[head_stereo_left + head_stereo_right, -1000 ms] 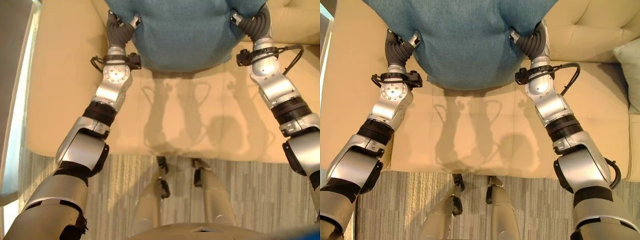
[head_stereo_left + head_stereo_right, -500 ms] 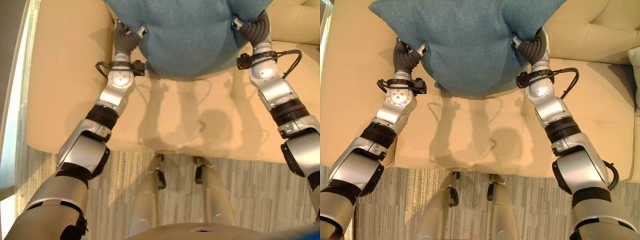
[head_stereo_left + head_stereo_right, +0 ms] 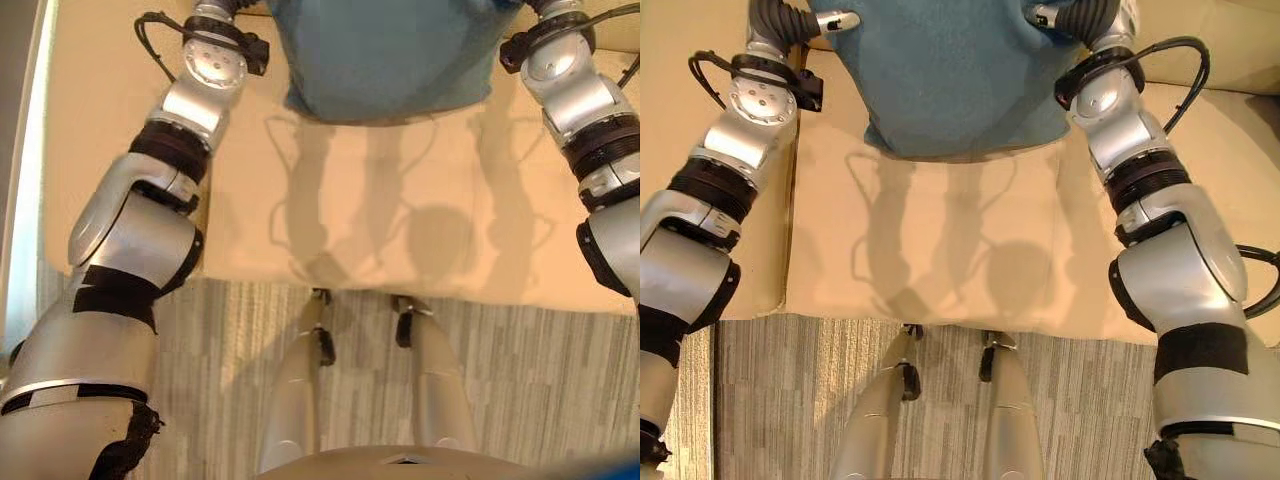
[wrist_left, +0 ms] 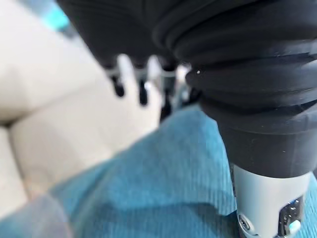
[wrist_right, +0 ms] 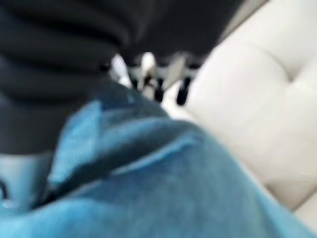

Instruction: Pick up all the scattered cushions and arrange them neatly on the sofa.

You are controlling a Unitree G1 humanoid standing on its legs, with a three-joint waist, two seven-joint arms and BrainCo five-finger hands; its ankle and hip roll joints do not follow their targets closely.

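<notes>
One plump teal cushion (image 3: 950,80), finely ribbed fabric.

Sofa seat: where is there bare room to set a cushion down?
The sofa seat is bare between the blue cushion and its front edge by the carpet. The back is crowded: each robot hand, left and right, flanks the cushion.

Cream sofa (image 3: 380,220) spans the scene, its seat cushion broad and bare toward the front edge. A teal cushion (image 3: 950,80) sits on the seat toward the back. Below, striped grey carpet (image 3: 540,380) meets the sofa's front.
</notes>
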